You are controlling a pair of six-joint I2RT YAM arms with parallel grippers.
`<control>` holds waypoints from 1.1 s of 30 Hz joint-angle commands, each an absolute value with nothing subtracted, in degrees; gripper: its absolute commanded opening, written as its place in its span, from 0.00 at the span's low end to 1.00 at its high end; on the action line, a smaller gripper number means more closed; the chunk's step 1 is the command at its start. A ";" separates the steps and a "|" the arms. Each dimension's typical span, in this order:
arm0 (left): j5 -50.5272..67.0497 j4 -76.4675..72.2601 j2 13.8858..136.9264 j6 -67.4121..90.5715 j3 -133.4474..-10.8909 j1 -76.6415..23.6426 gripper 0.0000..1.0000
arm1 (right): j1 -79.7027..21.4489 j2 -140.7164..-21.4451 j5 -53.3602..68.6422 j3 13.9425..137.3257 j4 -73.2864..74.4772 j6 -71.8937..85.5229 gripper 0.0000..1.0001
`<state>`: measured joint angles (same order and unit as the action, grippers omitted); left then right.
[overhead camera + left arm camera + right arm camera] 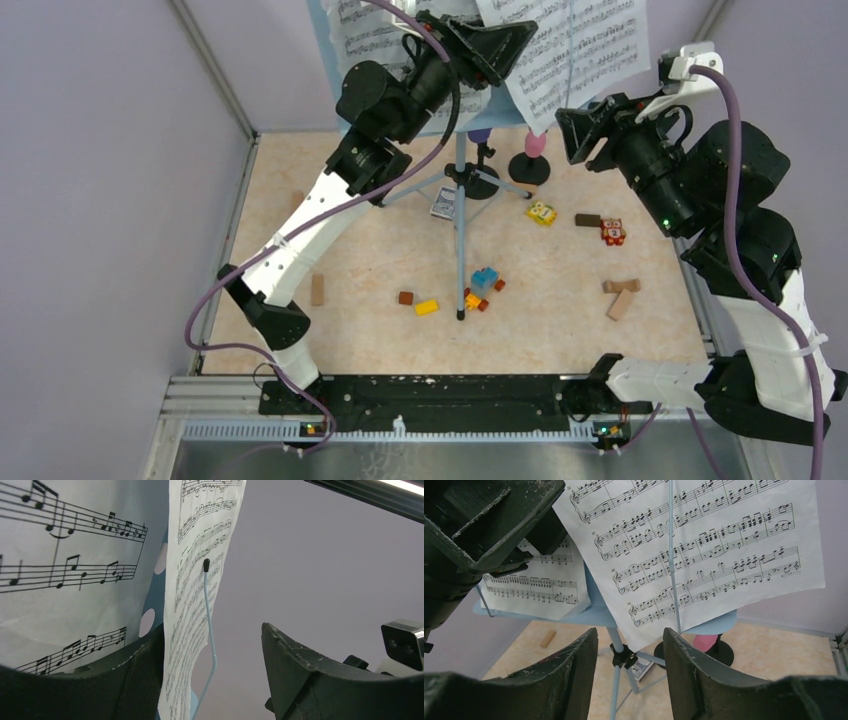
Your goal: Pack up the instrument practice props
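Note:
The pale blue music desk (pixel 323 40) stands on tripod legs (pixel 460 240) at the table's far middle. Two white sheet-music pages (pixel 580 50) rest on it. My left gripper (pixel 500 50) is open at the desk; in the left wrist view (pixel 212 630) the right page's edge (pixel 200 580) hangs between its fingers, close to the left one. My right gripper (pixel 565 135) is open just below that page's lower corner (pixel 639 637). The pink microphone (pixel 536 143) stands in a black holder (pixel 530 168). The purple microphone (pixel 480 134) is mostly hidden behind the desk.
A thin blue retainer wire (pixel 210 615) lies over the right page. A small card box (pixel 443 203) lies by the tripod hub. Toy bricks (pixel 484 282) and wooden blocks (pixel 620 297) are scattered on the tan floor. Grey walls close in left and right.

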<state>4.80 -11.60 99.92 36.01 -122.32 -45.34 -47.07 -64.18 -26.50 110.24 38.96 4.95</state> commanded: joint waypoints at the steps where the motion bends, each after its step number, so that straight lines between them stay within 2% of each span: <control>1: 4.13 -13.51 100.80 36.02 -121.99 -46.59 0.72 | -46.67 -63.37 -26.98 110.28 37.90 5.43 0.49; 4: 3.27 -13.47 100.69 34.69 -121.93 -47.31 0.72 | -46.68 -63.34 -26.98 110.47 38.21 5.53 0.49; 7: 1.93 -13.19 100.34 33.39 -121.90 -47.92 0.89 | -46.66 -63.36 -27.07 110.56 38.62 5.54 0.49; 8: 1.52 -13.12 100.10 33.00 -121.90 -47.98 0.90 | -46.62 -63.37 -27.10 110.57 38.71 5.64 0.49; 20: 0.53 -11.84 101.70 31.76 -121.99 -49.31 0.72 | -46.63 -63.11 -27.90 110.39 39.24 5.45 0.43; 22: 0.46 -12.07 101.98 31.89 -122.08 -49.33 0.65 | -46.67 -63.02 -28.14 110.46 39.43 5.26 0.43; 31: 0.53 -11.74 101.98 31.92 -122.35 -49.39 0.19 | -46.67 -63.10 -31.07 110.58 39.42 2.93 0.40; 33: -0.83 -11.56 101.79 31.75 -122.39 -49.49 0.10 | -46.65 -63.91 -32.52 111.32 39.84 1.52 0.45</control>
<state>0.56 -10.11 102.56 32.47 -121.91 -49.19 -47.07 -63.86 -29.15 110.24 40.29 4.34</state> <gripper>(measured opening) 0.178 0.412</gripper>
